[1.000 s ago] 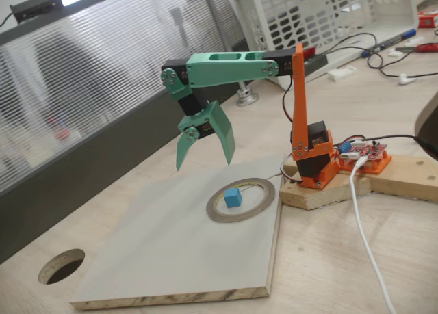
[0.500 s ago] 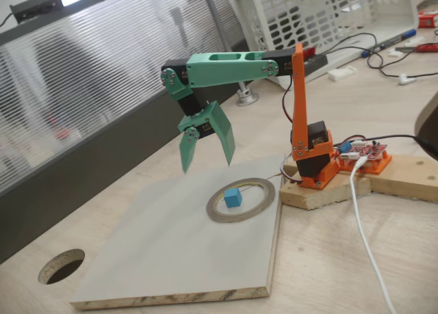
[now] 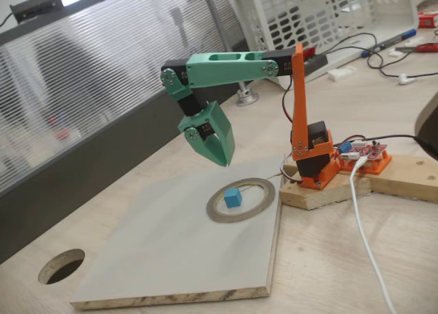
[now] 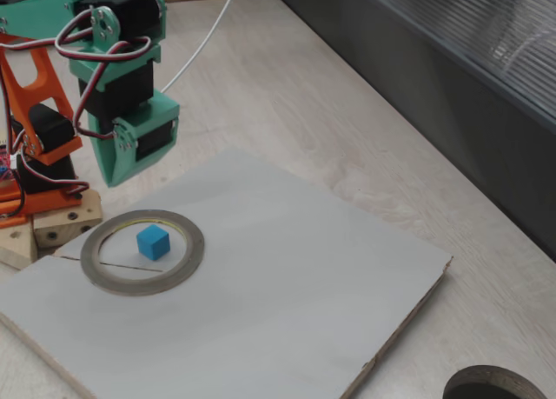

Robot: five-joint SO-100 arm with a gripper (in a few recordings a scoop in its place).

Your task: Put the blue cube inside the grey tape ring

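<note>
A wooden table (image 3: 328,259) carries a pale board (image 3: 178,252), lying flat below the gripper (image 3: 222,160). On the board, just under and slightly forward of the gripper, lies the ring (image 3: 241,200) with the cube (image 3: 233,198) inside it, resting on the board. Behind the gripper, a wood block (image 3: 342,187) sits on the table. A round hole (image 3: 61,266) opens in the table well away from the gripper.

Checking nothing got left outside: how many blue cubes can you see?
1. The blue cube sits flat on the board inside the grey tape ring, apart from its rim. The gripper hangs above, jaws shut and empty.
</note>
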